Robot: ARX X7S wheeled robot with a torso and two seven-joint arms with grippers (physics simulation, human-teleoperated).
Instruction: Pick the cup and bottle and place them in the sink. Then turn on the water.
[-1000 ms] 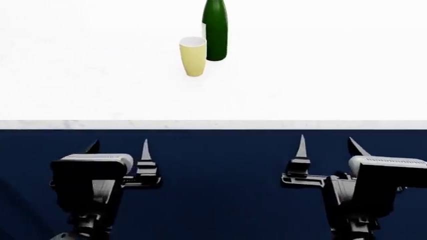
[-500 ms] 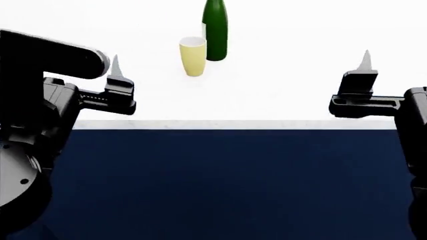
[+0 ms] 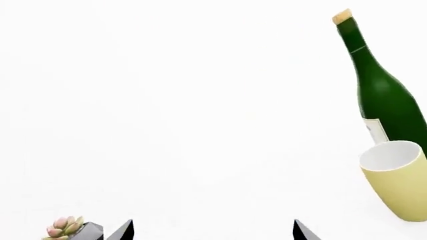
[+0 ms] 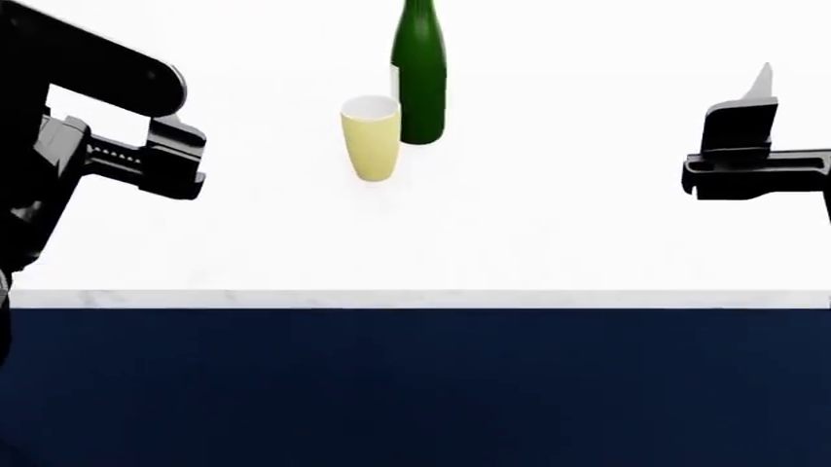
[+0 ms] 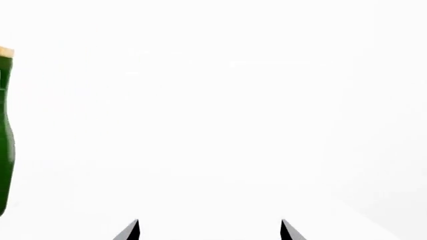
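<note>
The pale yellow cup [image 4: 370,136] stands upright on the white counter [image 4: 546,243], just in front and left of the tall dark green bottle [image 4: 419,78]. In the left wrist view the cup [image 3: 398,177] and the corked bottle [image 3: 381,90] are ahead and off to one side of my left gripper [image 3: 213,229], which is open and empty. My right gripper [image 5: 209,229] is open too, with only white counter between its fingers and the bottle's edge [image 5: 5,130] far to the side. The left arm [image 4: 130,146] and right arm [image 4: 746,165] hover well apart from both objects. The sink is out of view.
The counter's front edge [image 4: 415,298] runs across the head view, with a dark blue cabinet front [image 4: 415,389] below it. A small pink-green succulent [image 3: 63,229] in a dark pot shows next to the left gripper's finger in the left wrist view.
Both arms rose from below the counter edge to above the counter and spread outward. The head view shifted, so the counter edge sits lower. Cup and bottle stayed put.
</note>
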